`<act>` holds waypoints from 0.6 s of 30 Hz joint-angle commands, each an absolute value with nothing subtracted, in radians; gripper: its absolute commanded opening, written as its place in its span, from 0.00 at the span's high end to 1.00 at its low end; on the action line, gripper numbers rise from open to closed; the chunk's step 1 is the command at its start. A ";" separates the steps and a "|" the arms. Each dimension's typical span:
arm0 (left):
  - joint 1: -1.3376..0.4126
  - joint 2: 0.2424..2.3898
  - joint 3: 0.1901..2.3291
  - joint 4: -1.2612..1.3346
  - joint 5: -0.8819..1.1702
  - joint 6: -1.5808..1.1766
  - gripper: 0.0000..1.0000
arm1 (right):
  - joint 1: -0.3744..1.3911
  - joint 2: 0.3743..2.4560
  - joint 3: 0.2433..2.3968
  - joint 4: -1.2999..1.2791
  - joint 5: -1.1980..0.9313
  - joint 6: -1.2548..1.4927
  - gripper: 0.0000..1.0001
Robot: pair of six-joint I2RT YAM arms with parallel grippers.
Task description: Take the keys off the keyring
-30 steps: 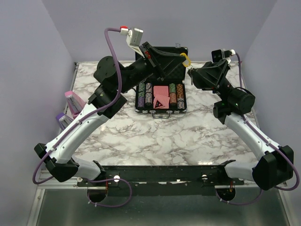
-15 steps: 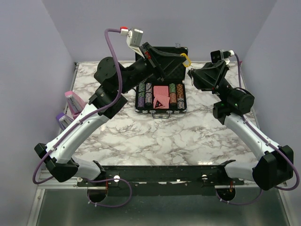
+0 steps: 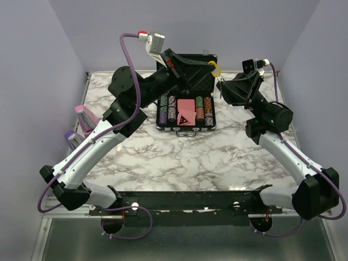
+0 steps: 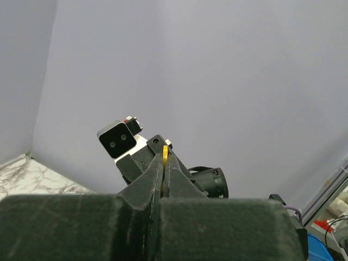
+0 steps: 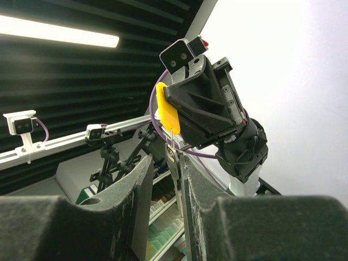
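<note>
My left gripper (image 3: 210, 67) is raised above the open black case and is shut on the yellow keyring (image 3: 215, 69). In the left wrist view the keyring's thin yellow edge (image 4: 164, 157) shows clamped between the fingers. In the right wrist view the yellow tag (image 5: 167, 113) sticks out of the left gripper, and silver keys (image 5: 174, 163) hang from it on a small wire ring. My right gripper (image 5: 166, 171) is open around the hanging keys. The keys lie close against its right finger (image 5: 196, 182), with a gap to its left finger (image 5: 136, 185). In the top view the right gripper (image 3: 221, 82) is just right of the keyring.
The open black chip case (image 3: 186, 126) stands at the back middle of the marble table, holding rows of chips and pink cards. A pink object (image 3: 84, 117) and a purple one (image 3: 71, 137) stand at the table's left edge.
My right gripper has closed slightly around the keys. The left arm and keyring have stayed in place.
</note>
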State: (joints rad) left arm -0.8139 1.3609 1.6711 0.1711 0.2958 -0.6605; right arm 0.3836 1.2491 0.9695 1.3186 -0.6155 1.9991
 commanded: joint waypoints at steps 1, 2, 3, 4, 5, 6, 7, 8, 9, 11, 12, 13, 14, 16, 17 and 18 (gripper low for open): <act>-0.821 1.341 1.660 0.198 0.298 -0.663 1.00 | 0.394 1.229 0.974 1.575 -0.626 2.074 0.66; -0.821 1.341 1.660 0.198 0.299 -0.663 1.00 | 0.394 1.229 0.974 1.574 -0.626 2.072 0.66; -0.822 1.339 1.658 0.198 0.298 -0.661 1.00 | 0.394 1.230 0.974 1.572 -0.626 2.072 0.66; -0.822 1.339 1.657 0.199 0.298 -0.661 1.00 | 0.394 1.229 0.974 1.572 -0.626 2.071 0.67; -0.824 1.339 1.657 0.198 0.298 -0.660 1.00 | 0.394 1.230 0.973 1.572 -0.626 2.071 0.67; -0.825 1.339 1.657 0.198 0.298 -0.660 1.00 | 0.394 1.230 0.973 1.571 -0.626 2.071 0.67; -0.824 1.339 1.658 0.198 0.296 -0.660 1.00 | 0.393 1.232 0.973 1.572 -0.626 2.069 0.67; -0.825 1.339 1.657 0.198 0.296 -0.660 1.00 | 0.394 1.232 0.974 1.568 -0.626 2.069 0.67; -0.825 1.339 1.657 0.198 0.296 -0.660 1.00 | 0.394 1.230 0.974 1.566 -0.624 2.068 0.67; -0.830 1.341 1.655 0.198 0.295 -0.660 1.00 | 0.393 1.233 0.973 1.565 -0.624 2.068 0.67; -0.830 1.341 1.655 0.199 0.293 -0.658 1.00 | 0.394 1.235 0.973 1.565 -0.624 2.066 0.67; -0.833 1.341 1.654 0.199 0.293 -0.658 1.00 | 0.396 1.235 0.973 1.565 -0.624 2.066 0.67; -0.833 1.341 1.652 0.198 0.291 -0.657 1.00 | 0.394 1.233 0.973 1.565 -0.626 2.068 0.67; -0.833 1.339 1.651 0.198 0.288 -0.653 1.00 | 0.394 1.233 0.969 1.565 -0.626 2.066 0.68; -0.833 1.341 1.652 0.198 0.287 -0.653 1.00 | 0.396 1.230 0.969 1.565 -0.627 2.068 0.68; -0.834 1.341 1.654 0.198 0.288 -0.653 1.00 | 0.394 1.232 0.968 1.563 -0.626 2.068 0.68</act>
State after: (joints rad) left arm -0.8272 1.3609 1.6577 0.1776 0.2958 -0.6598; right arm 0.3870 1.2491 0.9691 1.3186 -0.6159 1.9987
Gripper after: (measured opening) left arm 0.013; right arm 0.323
